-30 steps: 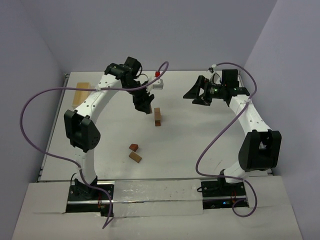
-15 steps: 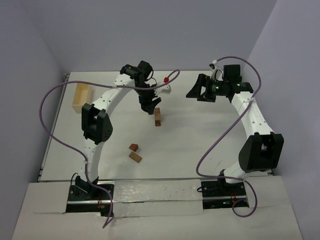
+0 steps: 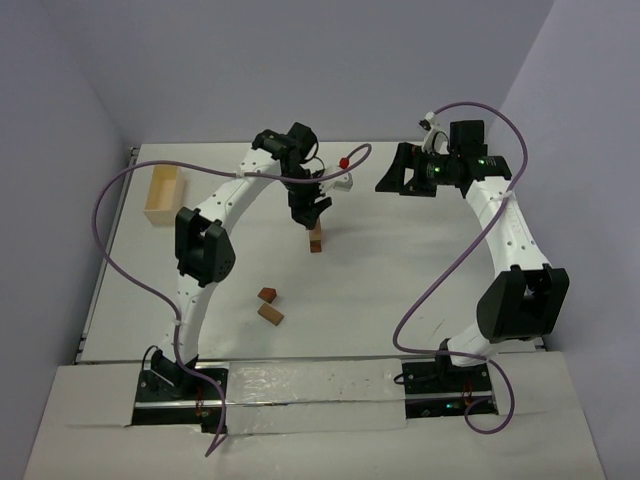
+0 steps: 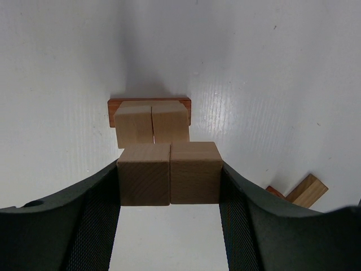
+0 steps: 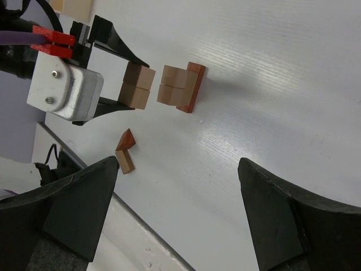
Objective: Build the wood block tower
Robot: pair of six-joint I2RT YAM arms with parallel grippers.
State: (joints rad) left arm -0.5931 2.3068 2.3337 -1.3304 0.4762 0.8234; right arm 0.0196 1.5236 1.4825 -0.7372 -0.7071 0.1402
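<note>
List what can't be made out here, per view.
- Top view: the held wood blocks and the top of the tower are hidden under the left pincer.
- Left wrist: the loose blocks sit partly behind the pincer's own finger, and the reddish one is almost all covered.
- Right wrist: only a corner of the pale box shows. The top edge cuts off the rest.

Left arm arched to centre frame; left end effector [image 3: 312,215] points down, clamped on two wood blocks [image 4: 144,182]. Right end effector [image 3: 392,180] at upper right, aimed left, jaws wide apart.
</note>
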